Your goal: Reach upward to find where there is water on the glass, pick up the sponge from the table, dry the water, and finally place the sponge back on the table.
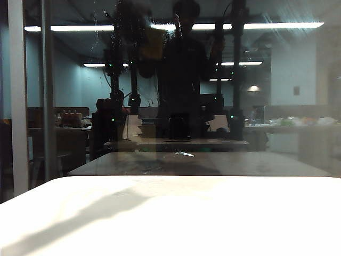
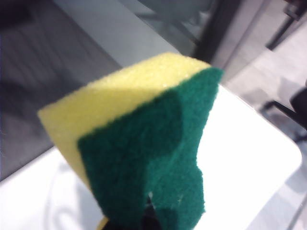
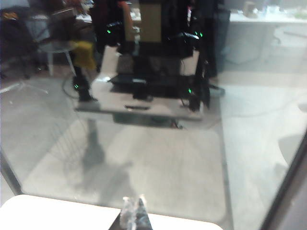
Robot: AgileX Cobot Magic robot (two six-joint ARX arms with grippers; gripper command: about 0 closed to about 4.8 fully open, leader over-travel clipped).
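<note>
My left gripper (image 2: 146, 221) is shut on the sponge (image 2: 144, 139), a thick yellow foam block whose dark green scouring face is turned to the left wrist camera. It hangs above the white table (image 2: 249, 143), close to the glass (image 1: 266, 106). In the exterior view only a dim yellow mirror image (image 1: 153, 44) of the sponge shows, high on the pane, beside faint whitish droplets and streaks of water (image 1: 123, 24). My right gripper (image 3: 134, 211) is shut and empty, its tips over the table's far edge (image 3: 48, 213), pointing at the glass.
A grey upright frame bar (image 1: 17, 96) stands at the left of the pane. The glass mirrors a dark human silhouette (image 1: 184, 80), both arms and a brownish tabletop (image 1: 197, 162). A shadow (image 1: 80, 218) lies across the table's left part.
</note>
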